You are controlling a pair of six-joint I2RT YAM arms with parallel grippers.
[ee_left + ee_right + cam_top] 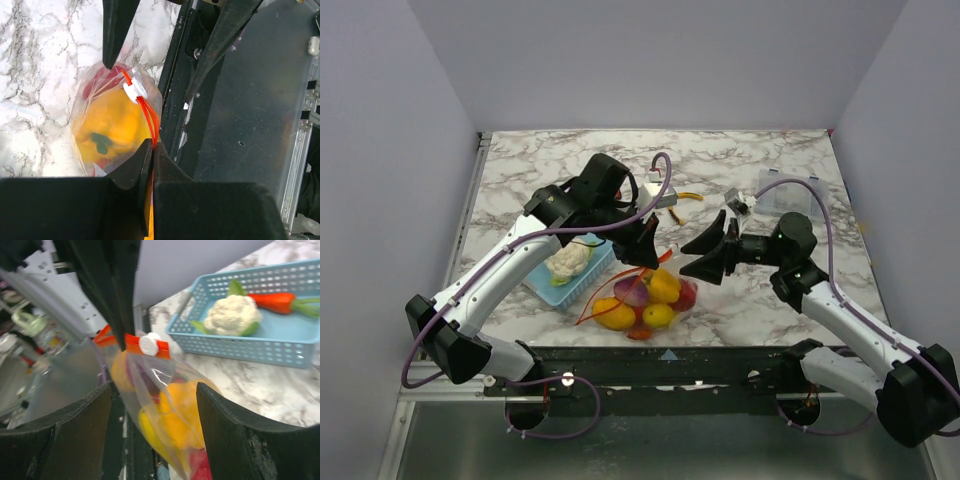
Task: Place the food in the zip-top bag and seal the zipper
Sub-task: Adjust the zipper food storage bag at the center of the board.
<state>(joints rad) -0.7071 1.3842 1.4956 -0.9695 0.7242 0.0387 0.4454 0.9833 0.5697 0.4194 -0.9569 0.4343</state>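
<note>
The zip-top bag [645, 300] hangs low over the front of the table, holding several pieces of red, yellow, orange and purple food [660, 288]. My left gripper [152, 144] is shut on the orange-red zipper [145, 107], just below its white slider [134, 90]. My right gripper [155, 425] is open, its fingertips just short of the bag, by the zipper's slider end. From above, it [688, 258] sits just right of the left gripper [648, 248]. A white cauliflower [232, 315] and an orange carrot [272, 301] lie in a blue basket.
The blue basket [545, 290] sits left of the bag, under the left arm. A rigid clear box [790, 195] stands at the back right. A yellow-handled tool [690, 196] lies behind the grippers. The black front rail [670, 360] runs just below the bag.
</note>
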